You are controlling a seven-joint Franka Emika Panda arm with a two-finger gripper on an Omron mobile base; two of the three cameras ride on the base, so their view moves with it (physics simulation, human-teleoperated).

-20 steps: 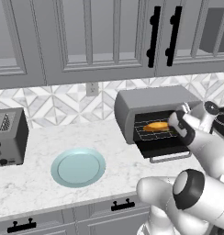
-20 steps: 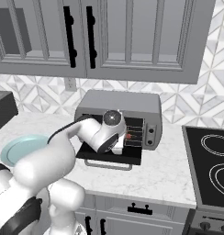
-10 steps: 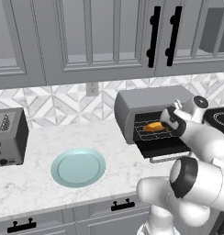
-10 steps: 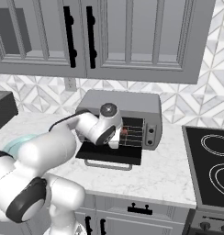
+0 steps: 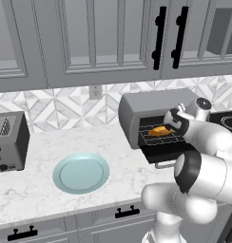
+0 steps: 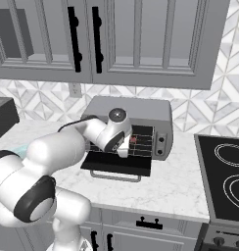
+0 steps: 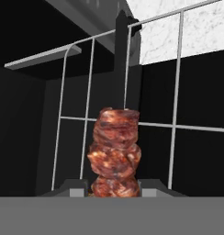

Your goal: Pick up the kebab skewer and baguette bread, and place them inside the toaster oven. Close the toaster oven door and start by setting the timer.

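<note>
Grey cabinets framed the grey metal toaster oven (image 5: 151,111) mid-frame, where the gripper (image 7: 114,192), narrowly parted, clamped the reddish-brown kebab skewer (image 7: 114,151) over the wire rack (image 7: 176,126) beside the golden baguette bread (image 5: 159,131); letting go early could tip it between bars.

The arm (image 6: 67,147) reaches forward, its jaws clamped on something between them.

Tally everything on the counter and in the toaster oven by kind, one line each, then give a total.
Appliances: 2 – toaster oven, slot toaster
Food: 2 – baguette bread on the rack, kebab skewer between the claw's fingers
Dishes: 1 – plate
Total: 5
</note>
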